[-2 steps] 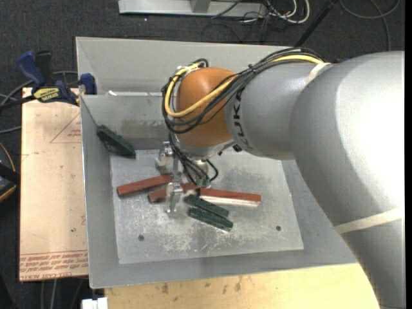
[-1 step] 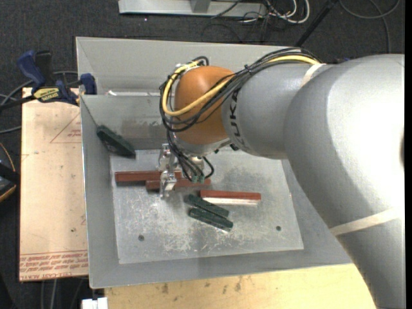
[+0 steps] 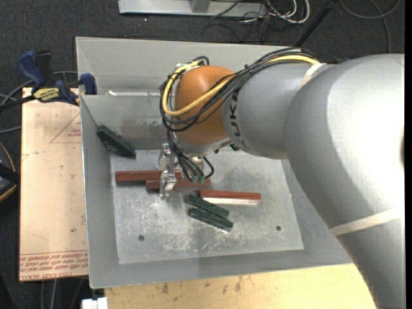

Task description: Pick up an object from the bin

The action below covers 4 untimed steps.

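Grey arm (image 3: 335, 147) nearest camera, at right of frame. Gripper (image 3: 168, 182) low at centre of bin (image 3: 193, 243), over reddish-brown bar (image 3: 136, 177) that runs left from it; contact unclear. Open or closed: cannot tell. Bar likely stiff, light, slim; best grasped across narrow width. Dark green clips (image 3: 209, 212) just lower right.
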{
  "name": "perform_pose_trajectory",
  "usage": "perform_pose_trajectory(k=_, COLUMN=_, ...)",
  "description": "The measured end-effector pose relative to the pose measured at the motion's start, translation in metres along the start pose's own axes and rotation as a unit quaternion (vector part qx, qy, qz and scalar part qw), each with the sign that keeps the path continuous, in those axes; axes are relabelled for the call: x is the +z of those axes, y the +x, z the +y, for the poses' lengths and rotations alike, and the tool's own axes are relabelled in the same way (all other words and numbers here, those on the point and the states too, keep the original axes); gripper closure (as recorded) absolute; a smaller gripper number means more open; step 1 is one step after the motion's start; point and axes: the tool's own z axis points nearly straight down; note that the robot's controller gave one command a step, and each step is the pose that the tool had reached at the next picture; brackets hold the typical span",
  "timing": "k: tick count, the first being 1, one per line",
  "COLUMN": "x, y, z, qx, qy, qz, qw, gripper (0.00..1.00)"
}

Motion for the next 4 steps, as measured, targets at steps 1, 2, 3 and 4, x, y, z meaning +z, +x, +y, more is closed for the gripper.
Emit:
perform_pose_trajectory(k=1, x=-0.003, y=-0.001, z=0.000, qx=0.001, qy=0.001, qz=0.0016, qw=1.0000, gripper=1.00)
perform_pose_trajectory(k=2, x=-0.009, y=0.000, z=0.000, qx=0.000, qy=0.002, qz=0.0062, qw=1.0000, gripper=1.00)
perform_pose_trajectory(k=3, x=-0.023, y=0.002, z=0.000, qx=0.000, qy=0.004, qz=0.0145, qw=0.9999, gripper=1.00)
perform_pose_trajectory(k=4, x=-0.032, y=-0.001, z=0.000, qx=0.000, qy=0.004, qz=0.0138, qw=0.9999, gripper=1.00)
